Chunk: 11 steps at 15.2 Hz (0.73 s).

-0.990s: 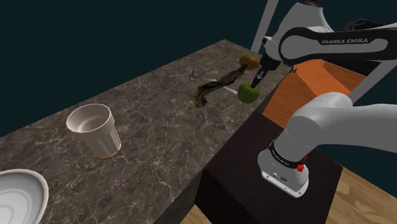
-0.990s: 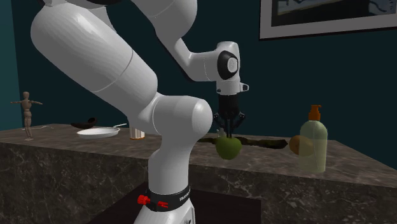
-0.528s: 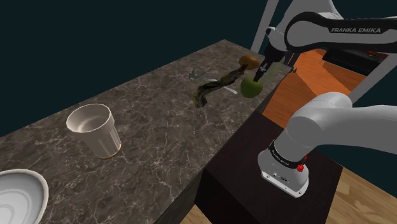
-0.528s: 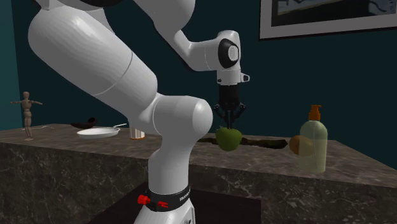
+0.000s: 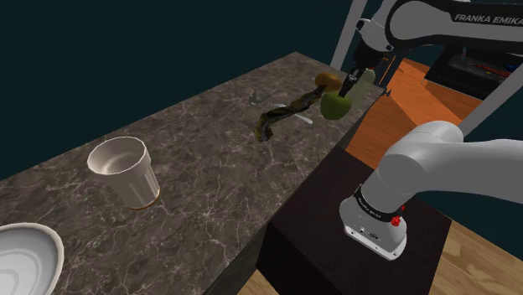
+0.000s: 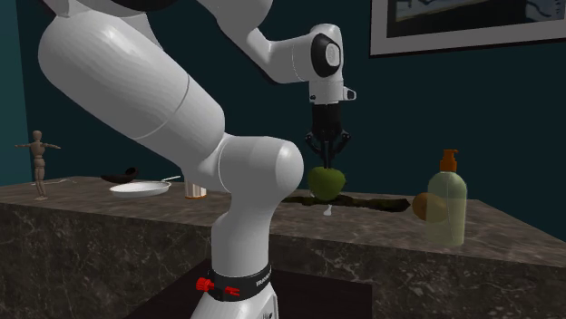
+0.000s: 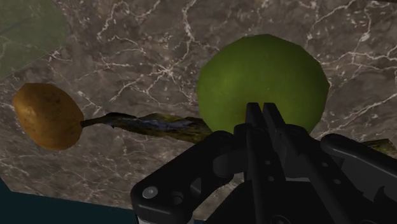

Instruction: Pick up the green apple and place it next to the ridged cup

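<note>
The green apple (image 5: 336, 106) hangs above the far end of the dark marble counter (image 5: 201, 184), lifted off its top. My gripper (image 5: 344, 90) points straight down and is shut on the apple's top, its fingers almost meeting. In the second exterior view the apple (image 6: 326, 182) dangles under the gripper (image 6: 326, 161), with a gap between it and the counter. The wrist view has the fingertips (image 7: 263, 116) pressed together over the apple (image 7: 262, 83). The pale ridged cup (image 5: 126, 172) stands upright far off toward the shoulder view's left, also seen as the cup (image 6: 195, 189) behind the arm.
A brown oval fruit (image 5: 328, 81) and a translucent soap bottle (image 6: 446, 210) stand close beside the apple. A dark, blackened banana-like strip (image 5: 281, 117) lies just beyond it. A white dish (image 5: 25, 256), a dark object and a wooden figurine (image 6: 38, 161) sit at the other end.
My gripper has risen with the apple in it, lifting it off the counter and carrying it slightly toward the shoulder view's upper right.
</note>
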Available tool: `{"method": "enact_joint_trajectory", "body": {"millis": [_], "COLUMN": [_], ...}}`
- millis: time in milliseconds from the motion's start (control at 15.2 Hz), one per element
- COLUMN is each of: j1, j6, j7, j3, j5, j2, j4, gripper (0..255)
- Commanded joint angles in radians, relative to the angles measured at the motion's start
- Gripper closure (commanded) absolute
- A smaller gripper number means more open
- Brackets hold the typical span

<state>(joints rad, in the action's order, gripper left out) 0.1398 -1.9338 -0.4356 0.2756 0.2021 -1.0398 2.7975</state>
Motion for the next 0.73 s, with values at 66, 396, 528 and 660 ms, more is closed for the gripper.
{"method": "enact_joint_trajectory", "body": {"millis": [66, 396, 528, 660], "j1": [-0.005, -0.014, -0.017, -0.02], "j6": [0.039, 0.101, 0.125, 0.149], "j7": [0.0, 0.002, 0.002, 0.002], "j3": [-0.008, -0.022, -0.027, -0.032], "j5": [-0.009, -0.023, -0.028, -0.033], "j2": [0.0, 0.006, 0.01, 0.016], "j4": [-0.039, -0.108, -0.136, -0.165], "gripper": [255, 255, 255, 255]}}
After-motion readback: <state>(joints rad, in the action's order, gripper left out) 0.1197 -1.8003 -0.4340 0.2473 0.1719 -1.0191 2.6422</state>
